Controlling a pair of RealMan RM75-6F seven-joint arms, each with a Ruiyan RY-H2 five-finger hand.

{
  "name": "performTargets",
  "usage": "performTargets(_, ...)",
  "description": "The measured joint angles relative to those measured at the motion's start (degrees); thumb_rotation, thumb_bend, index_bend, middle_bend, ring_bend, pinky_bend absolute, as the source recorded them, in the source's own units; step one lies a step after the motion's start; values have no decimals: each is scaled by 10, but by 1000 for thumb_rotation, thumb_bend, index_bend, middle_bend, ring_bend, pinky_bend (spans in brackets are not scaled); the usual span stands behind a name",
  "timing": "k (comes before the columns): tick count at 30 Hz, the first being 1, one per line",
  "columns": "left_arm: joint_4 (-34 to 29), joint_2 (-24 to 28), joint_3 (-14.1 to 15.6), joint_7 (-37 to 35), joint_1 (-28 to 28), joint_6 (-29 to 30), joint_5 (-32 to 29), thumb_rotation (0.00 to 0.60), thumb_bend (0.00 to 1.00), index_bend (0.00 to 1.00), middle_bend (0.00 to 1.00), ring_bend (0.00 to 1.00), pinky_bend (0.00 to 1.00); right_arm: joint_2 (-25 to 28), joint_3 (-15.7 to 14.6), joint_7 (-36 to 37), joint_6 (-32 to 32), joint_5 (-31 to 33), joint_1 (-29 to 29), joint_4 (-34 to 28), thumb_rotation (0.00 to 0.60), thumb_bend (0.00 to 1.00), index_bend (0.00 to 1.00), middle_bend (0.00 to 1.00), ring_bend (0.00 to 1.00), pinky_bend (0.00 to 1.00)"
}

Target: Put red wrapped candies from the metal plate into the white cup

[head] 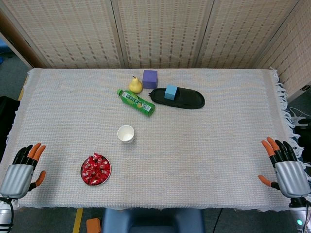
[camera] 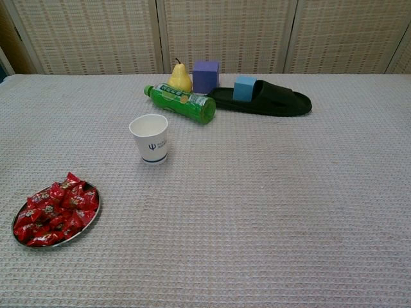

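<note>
green bottle [head: 136, 102] behind cup [head: 126, 134], well apart

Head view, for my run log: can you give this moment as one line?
left robot hand open, idle | right robot hand open, idle | candies on metal plate | white cup upright, no candy visible inside

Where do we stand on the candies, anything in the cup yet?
Nothing looks done: the white cup stands upright, its inside appears empty in the head view, and the red candies are still heaped on the metal plate. Nothing is in hand: the left hand and right hand hover open above the table's near corners. Every candy is left to move.
</note>
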Motion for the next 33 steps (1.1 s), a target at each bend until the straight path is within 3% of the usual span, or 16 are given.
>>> performTargets(7,-1,-5,6,6,-4,-10,4,600,427,0,0,0,105,6,-8,12,14,-20,-7,0,600,0,0,0,0,0)
performTargets(11,-5,-17,17,-5,-3,-1,36,600,427,0,0,0,257,11,-10,31,27,-28,-12,1,600,0,0,0,0,0)
performTargets(16,11,-61,29,29,-3,27,72,600,422,0,0,0,285,14,-9,43,32,-30,-15,8,600,0,0,0,0,0)
performTargets(24,-24,-68,49,42,-40,-78,85,600,417,0,0,0,319,14,-5,41,3,-11,-6,6,600,0,0,0,0,0)
performTargets(33,-31,-123,33,190,-79,-159,34,600,416,0,0,0,291,18,-8,44,-13,-8,0,1,600,0,0,0,0,0)
